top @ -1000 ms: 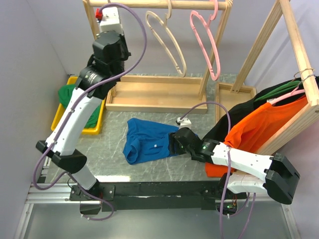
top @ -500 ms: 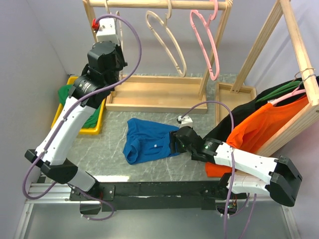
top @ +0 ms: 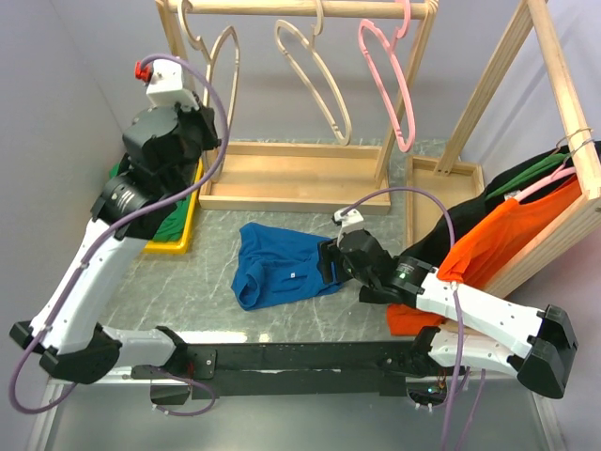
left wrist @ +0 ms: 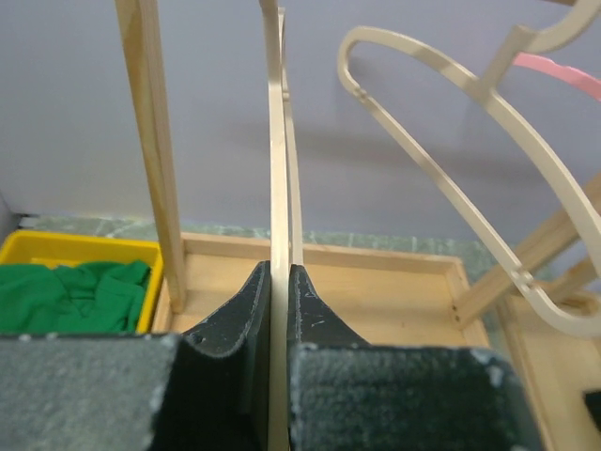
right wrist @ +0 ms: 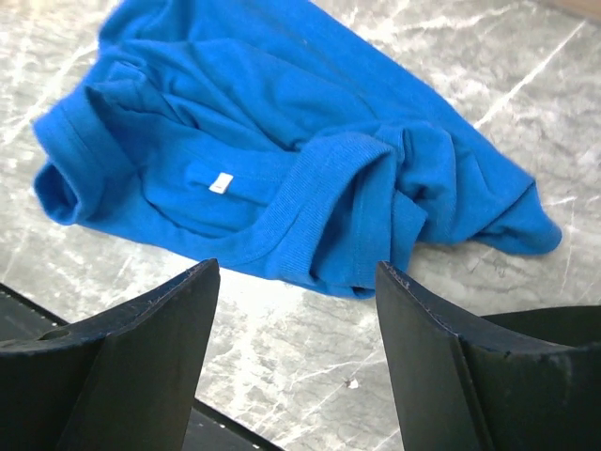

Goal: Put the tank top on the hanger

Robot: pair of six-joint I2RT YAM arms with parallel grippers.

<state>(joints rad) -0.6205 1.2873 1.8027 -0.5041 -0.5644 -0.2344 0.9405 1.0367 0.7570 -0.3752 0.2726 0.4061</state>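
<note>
**Left gripper** [left wrist: 279,274]: clamped tight on a thin limb of the hanger [left wrist: 275,141], with the beige strip pinched between the closed jaws. Over the last second the left arm has drawn back a little towards its base, staying by the left end of the wooden rack [top: 291,177]. The held hanger now shows in the top view, its hook up at the left end of the rack's rail. Whether the hook has cleared the rail cannot be told.

**Right gripper** [right wrist: 296,271]: spread wide and empty, poised over the right hem of the tank top [right wrist: 282,141]. It has risen a little. The tank top lies crumpled on the table [top: 216,310] in front of the rack's base, unmoved.

**Judgement:** fetching the hanger is under way, and dressing it has not begun.
</note>
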